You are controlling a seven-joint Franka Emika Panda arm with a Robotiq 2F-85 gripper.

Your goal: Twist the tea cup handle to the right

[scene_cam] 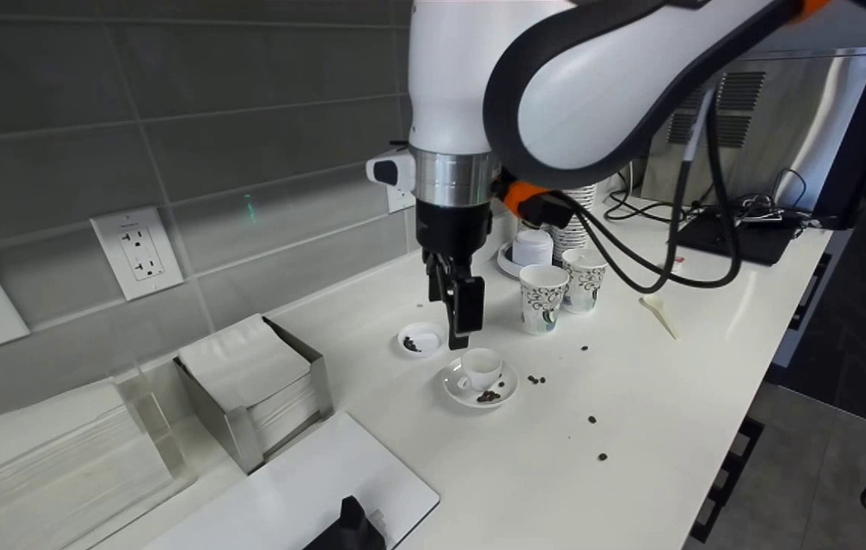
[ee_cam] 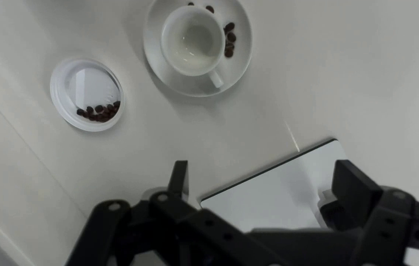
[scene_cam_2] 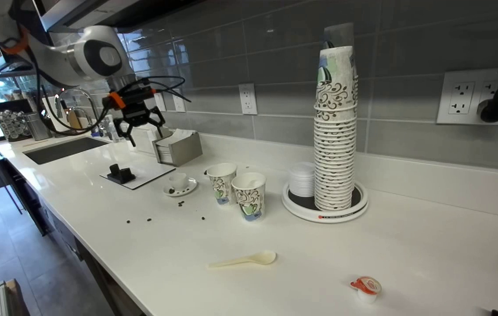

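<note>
My gripper (ee_cam: 263,181) hangs above the counter (scene_cam: 509,466), its jaws spread wide with nothing between them; I take that spread as room to pass either side of the handle (ee_cam: 216,78) before squeezing. In the wrist view the cup (ee_cam: 191,40) stands upright on its saucer (ee_cam: 191,88), well apart from my jaws. Its handle juts toward my end of that view, which I judge handy: I can come at it without reaching across the cup. I cannot tell from whose side "right" is meant.

The saucer probably sits there to go with the cup, but it may swivel along if I press hard. Loose beans (ee_cam: 230,37) lie on it, just beside the cup, bracing nothing, I think; a clumsy twist could push them off. The dish (ee_cam: 61,88) gathers more beans (ee_cam: 100,114) along one edge, near the saucer yet apart from it, so it should not hinder me. The next move, I judge, is to cross to the handle, line up and pinch lightly.
</note>
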